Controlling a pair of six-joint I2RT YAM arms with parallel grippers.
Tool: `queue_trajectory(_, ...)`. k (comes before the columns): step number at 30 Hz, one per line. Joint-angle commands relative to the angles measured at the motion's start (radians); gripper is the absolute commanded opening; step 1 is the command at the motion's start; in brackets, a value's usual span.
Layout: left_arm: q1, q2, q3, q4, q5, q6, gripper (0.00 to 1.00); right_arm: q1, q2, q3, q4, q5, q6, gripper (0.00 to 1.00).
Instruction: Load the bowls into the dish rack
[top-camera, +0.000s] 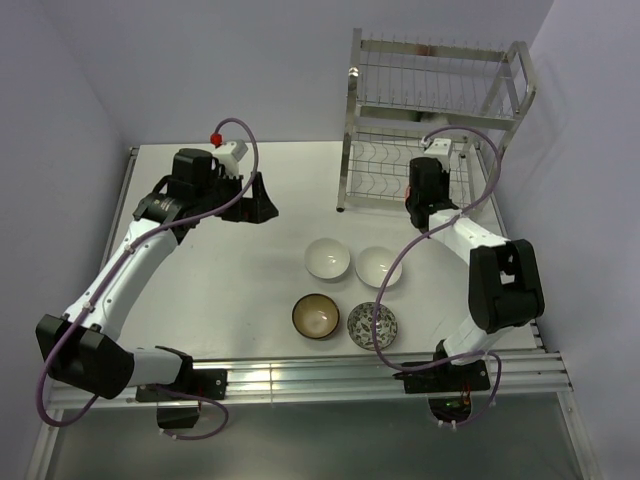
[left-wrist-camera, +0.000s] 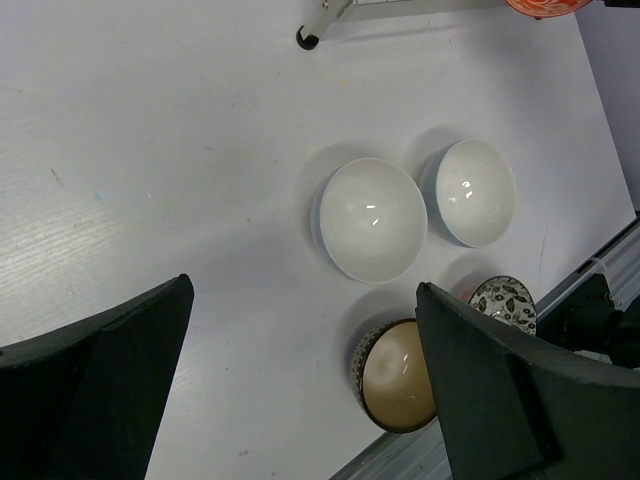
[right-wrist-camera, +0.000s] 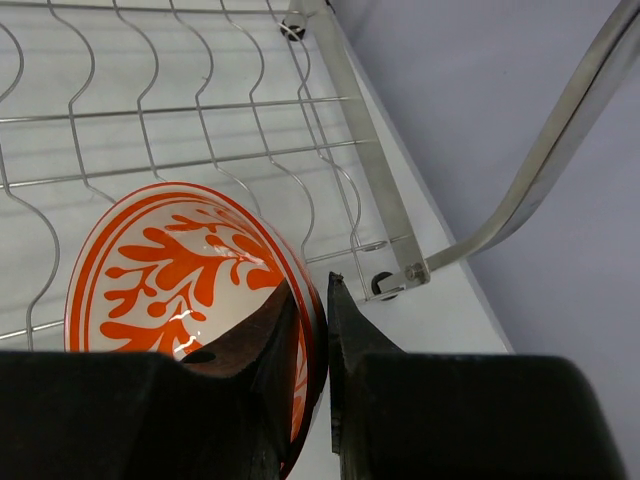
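Right claw: closed on the rim of the orange-red bowl. One finger sits inside the bowl, the other on the outer wall, with the rim pinched between them. The bowl stands on edge, open face toward the claw's left side. It is over the lower tier of the dish rack, at a corner. The corner post and foot are just right of the fingertips. Wavy slot wires run ahead of and left of the claw. Can't tell whether the bowl is seated in a slot or only hangs in the grip.

Left claw: jaws wide apart, nothing held, hanging over the table, well apart from the rack.

The other four bowls sit upright on the table, all on the left claw's side:
- white bowl: just ahead of the fingertips, between the two fingers' lines.
- second white bowl: ahead of the right finger, just beside the first, with a narrow gap between them.
- brown bowl, tan inside: close to the right finger's inner face and partly hidden by it.
- grey-white patterned bowl: just past that finger's tip, partly hidden.

A rack foot shows far ahead of the left claw, and a sliver of the orange-red bowl shows off to the right of it.
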Motion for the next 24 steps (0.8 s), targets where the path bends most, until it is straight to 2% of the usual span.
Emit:
queue_trajectory(1, 0.008, -0.018, -0.009, 0.044, 0.006, 0.022, 0.99, -0.013, -0.009, 0.051, 0.141, 0.044, 0.004, 0.00)
queue_trajectory(18, 0.018, 0.007, -0.015, 0.069, 0.029, 0.027, 0.99, -0.063, 0.101, 0.191, -0.015, -0.048, 0.177, 0.00)
queue_trajectory(24, 0.025, 0.017, -0.012, 0.072, 0.030, 0.033, 1.00, -0.065, 0.128, 0.151, 0.093, -0.033, 0.106, 0.00)
